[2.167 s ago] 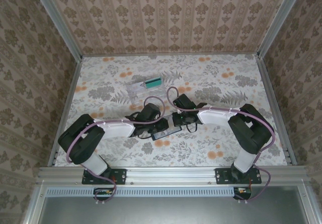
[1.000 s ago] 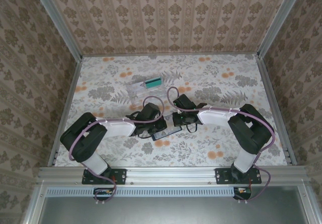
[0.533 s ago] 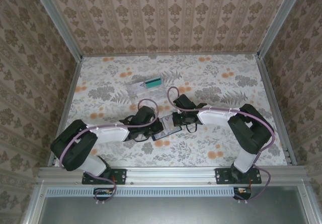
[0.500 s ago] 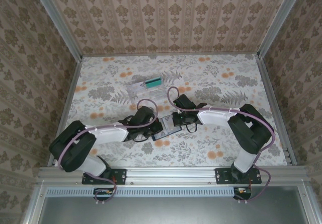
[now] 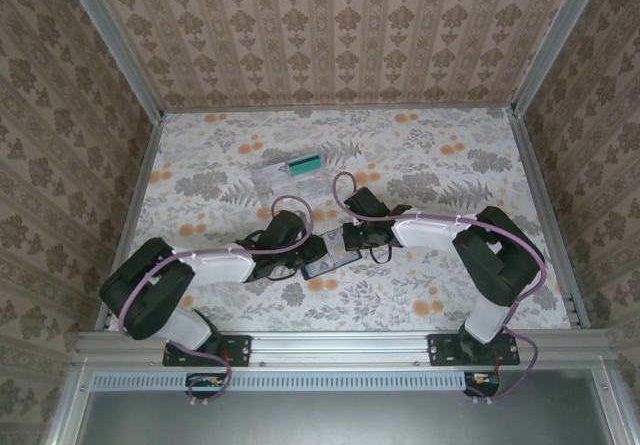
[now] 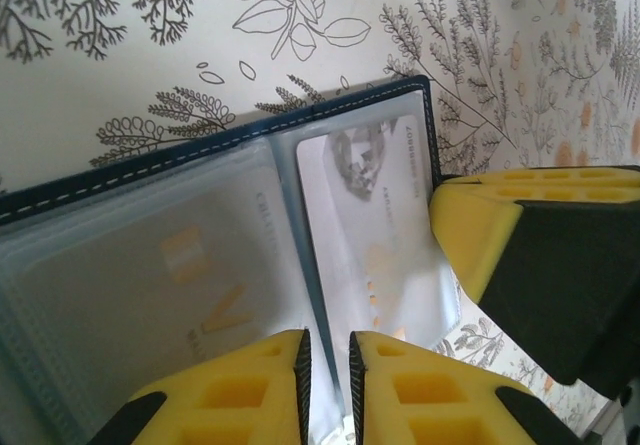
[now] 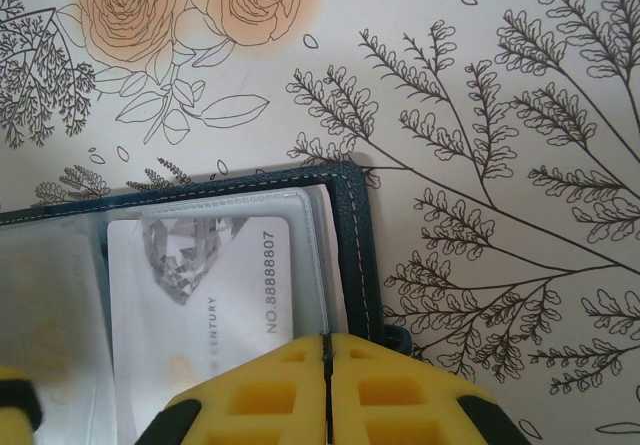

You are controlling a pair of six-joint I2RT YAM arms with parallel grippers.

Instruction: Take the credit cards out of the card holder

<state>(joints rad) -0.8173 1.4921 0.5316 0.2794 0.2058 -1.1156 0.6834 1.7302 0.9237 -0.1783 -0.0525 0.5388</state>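
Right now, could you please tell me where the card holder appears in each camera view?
Top external: card holder mid-table, nearer than the clear box.
Left wrist: lying open across left and centre.
Right wrist: lower left, navy corner uppermost.
Shared landmark: the pale diamond-printed card in its right sleeve, both wrist views.

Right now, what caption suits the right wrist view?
Shut right tool over the open card holder; pale credit card inside.

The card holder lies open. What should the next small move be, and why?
Probably close the left tool on the edge of the pale card by the fold and draw it out. The card sits fully inside its clear sleeve, the left tool's fingers stand slightly apart there, and the shut right tool rests on the outer edge of the card holder.
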